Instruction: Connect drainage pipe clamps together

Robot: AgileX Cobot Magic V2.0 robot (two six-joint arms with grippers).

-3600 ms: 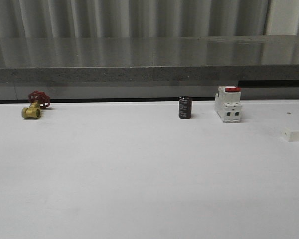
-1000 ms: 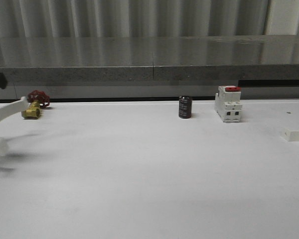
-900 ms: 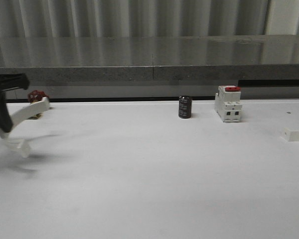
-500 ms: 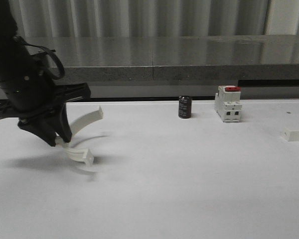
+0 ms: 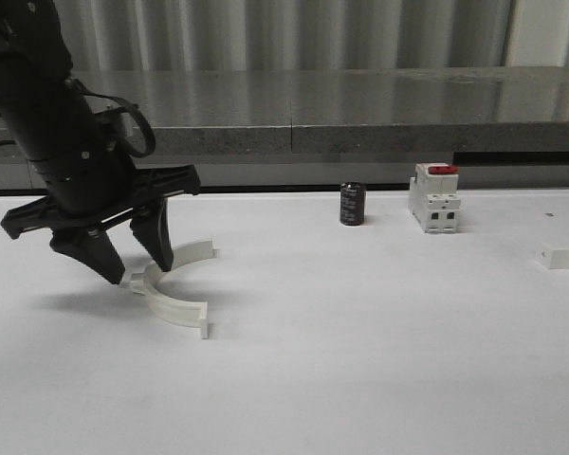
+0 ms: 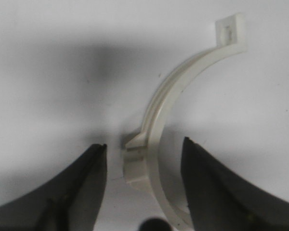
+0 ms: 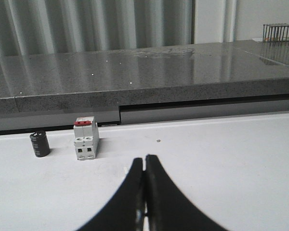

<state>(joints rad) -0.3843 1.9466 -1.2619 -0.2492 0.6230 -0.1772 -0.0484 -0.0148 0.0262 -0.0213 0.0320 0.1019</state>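
Where jaws gape, curved white clamp (image 5: 175,289)

White table (image 5: 379,360) — clamp half (image 5: 175,289), capacitor (image 5: 352,204), breaker (image 5: 433,199) on it.

No readable text anywhere — the breaker (image 5: 434,198) with its red switch and the dark capacitor (image 5: 352,204) carry only blurred marks, too small to make out. No labels, brands or numbers legible.

Matt white desk (image 5: 379,322); smooth white plastic half-ring clamp (image 5: 171,289); black end effector (image 5: 133,261) fingers (image 6: 202,187), perhaps slightly glossy plastic.
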